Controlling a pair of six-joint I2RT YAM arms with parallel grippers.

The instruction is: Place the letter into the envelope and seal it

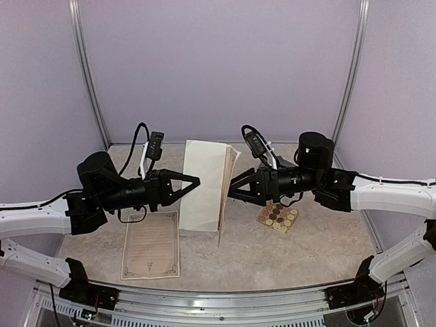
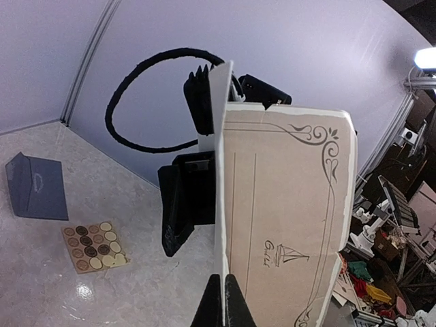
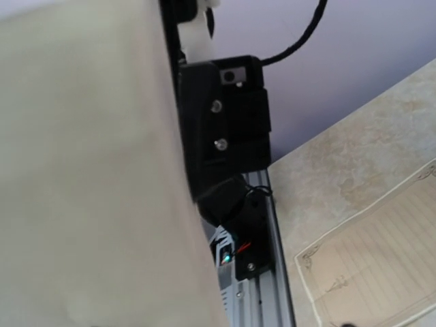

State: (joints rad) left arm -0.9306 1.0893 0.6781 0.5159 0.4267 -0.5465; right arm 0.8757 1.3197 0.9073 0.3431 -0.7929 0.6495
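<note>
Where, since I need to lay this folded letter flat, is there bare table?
Best is the table's near right, between the sticker sheet and the front rail. A thin strip also runs along the back wall. The near left holds a flat sheet. The middle is crowded: left gripper pinches the folded letter and right gripper is closing on it.

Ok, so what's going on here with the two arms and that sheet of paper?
The left arm holds a folded cream letter upright in the air. The left gripper pinches one side, the right gripper is closing on the other. The slate-blue envelope sits untouched beside the sticker sheet. A second printed sheet lies flat near the left arm. The letter is not yet inside.
</note>
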